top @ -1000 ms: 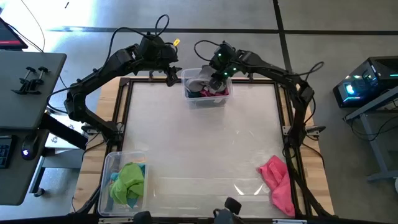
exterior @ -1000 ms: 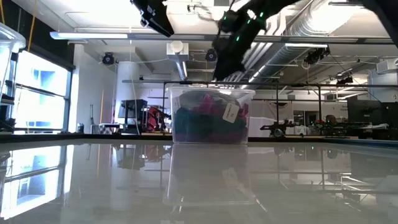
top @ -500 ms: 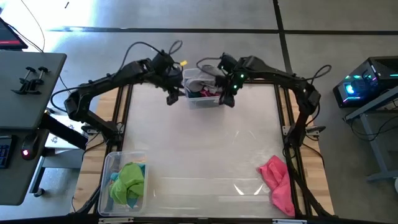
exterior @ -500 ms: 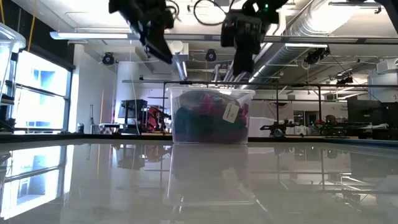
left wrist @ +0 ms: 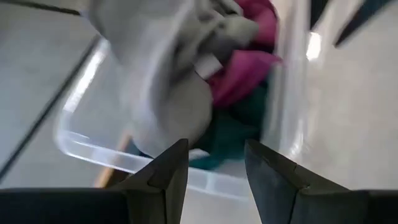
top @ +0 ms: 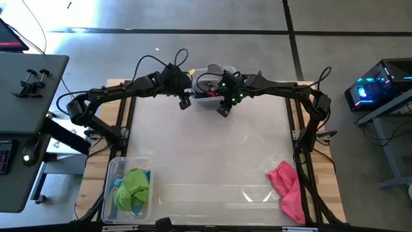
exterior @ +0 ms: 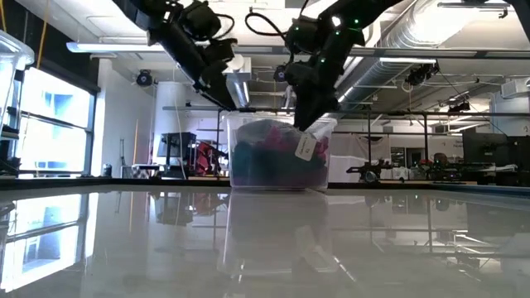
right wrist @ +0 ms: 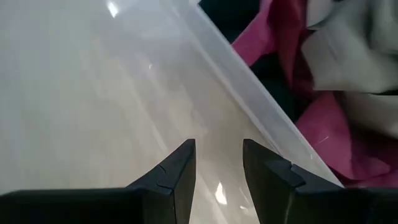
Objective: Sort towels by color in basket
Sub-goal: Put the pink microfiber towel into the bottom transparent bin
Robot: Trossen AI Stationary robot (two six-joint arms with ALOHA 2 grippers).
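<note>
glossy desk [top: 206, 148] holding partial sort: lime towel [top: 134, 185] binned lower left, pink towel [top: 288, 188] lower right; source bin [top: 207, 102] remaining full; left end effector [top: 185, 103] and right end effector [top: 223, 111] both gaping, carrying nothing.

A grey concrete floor [top: 212, 16] surrounds the table. A dark desk [top: 26, 129] fills the left edge; a glowing computer case [top: 380, 84] sits at right. Bright windows [exterior: 41, 124] line the left, and ducts [exterior: 431, 33] cross the upper right ceiling.
</note>
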